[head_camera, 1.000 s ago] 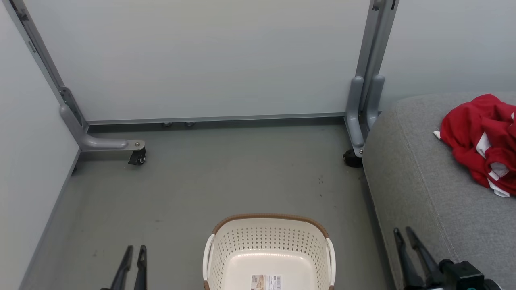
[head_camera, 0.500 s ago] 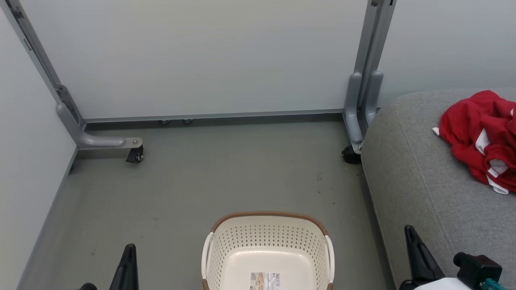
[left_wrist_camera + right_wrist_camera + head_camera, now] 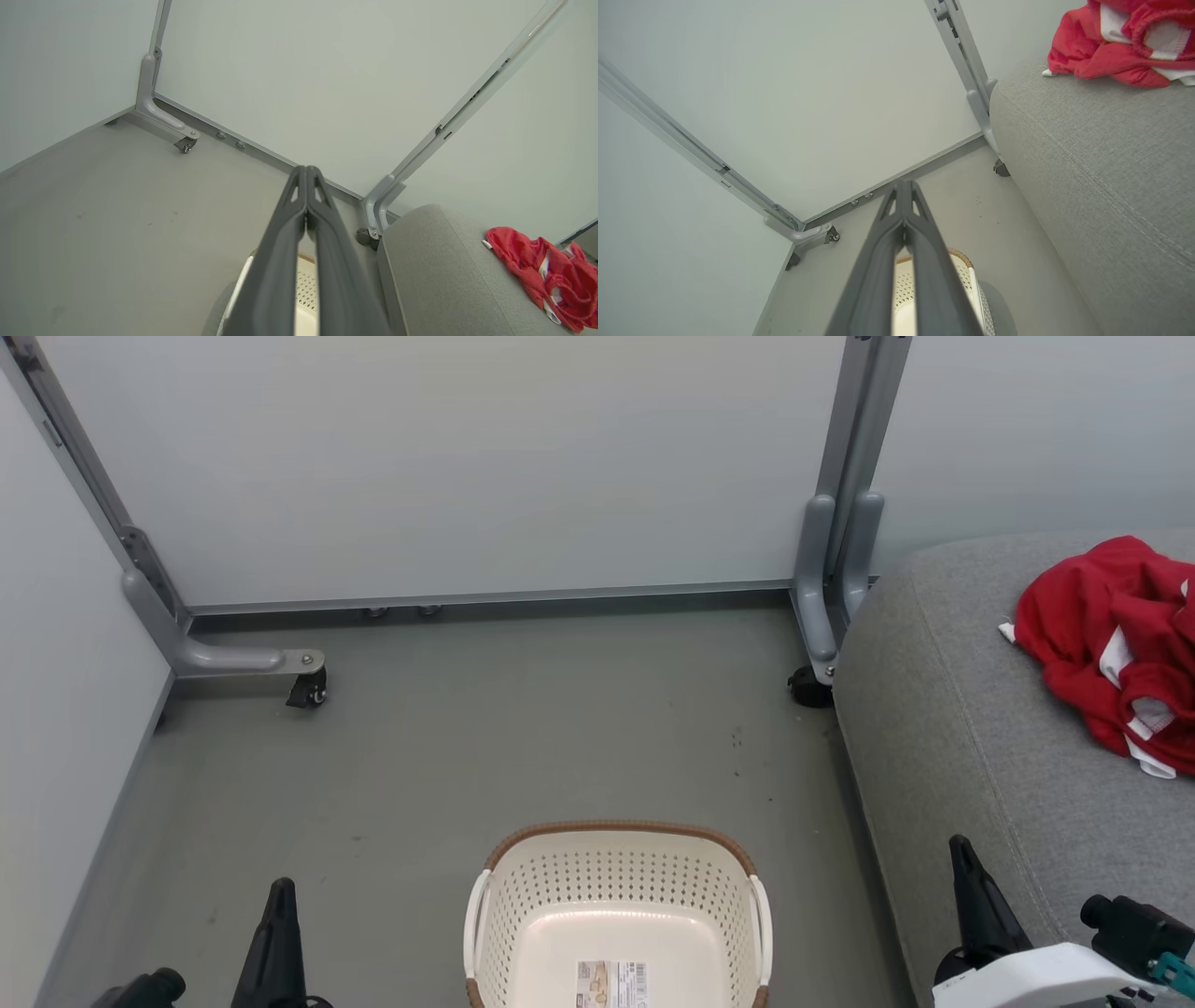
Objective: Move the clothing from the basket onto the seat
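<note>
The clothing (image 3: 1106, 635) lies bunched on the seat (image 3: 971, 775) at the head view's right edge, well apart from the basket (image 3: 616, 829) at bottom centre. The left gripper (image 3: 306, 170) and right gripper (image 3: 903, 184) both have fingers closed tip to tip, empty.

Lab bay, wheeled partition panels (image 3: 467, 476)

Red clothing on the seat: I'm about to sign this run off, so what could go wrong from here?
1. The bright red crumpled clothing on the grey woven-fabric seat is cut off by the head view's right edge, so part could hang over an unseen side and slip.
2. The cream perforated plastic basket stands on the floor between the shut left gripper and shut right gripper; rolling forward might knock it.
</note>
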Robot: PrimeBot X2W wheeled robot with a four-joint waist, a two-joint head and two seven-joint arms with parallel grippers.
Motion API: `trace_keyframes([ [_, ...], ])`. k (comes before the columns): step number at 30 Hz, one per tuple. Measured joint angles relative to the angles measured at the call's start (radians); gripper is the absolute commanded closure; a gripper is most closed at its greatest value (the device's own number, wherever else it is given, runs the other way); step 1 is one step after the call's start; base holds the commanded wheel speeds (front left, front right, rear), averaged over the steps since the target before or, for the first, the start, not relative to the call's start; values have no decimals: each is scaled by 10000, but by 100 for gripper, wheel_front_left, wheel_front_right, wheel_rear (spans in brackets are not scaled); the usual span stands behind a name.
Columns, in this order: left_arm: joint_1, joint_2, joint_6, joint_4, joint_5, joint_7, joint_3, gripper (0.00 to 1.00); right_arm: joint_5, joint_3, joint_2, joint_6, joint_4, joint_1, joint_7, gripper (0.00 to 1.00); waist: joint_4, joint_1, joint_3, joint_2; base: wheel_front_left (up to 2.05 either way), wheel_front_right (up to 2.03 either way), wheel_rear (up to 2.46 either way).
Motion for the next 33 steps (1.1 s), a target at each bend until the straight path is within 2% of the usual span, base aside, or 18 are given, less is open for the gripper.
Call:
trace_keyframes([
  [14,-501,40,0,199,-2082,449,82,100,2123,-111,-52,-2,228,-440,447,100,-70,0,123,0,0,0,0],
  [33,-1089,61,0,495,-4393,984,274,100,4514,-309,-88,-8,485,-1012,989,100,-165,0,288,0,0,0,0],
])
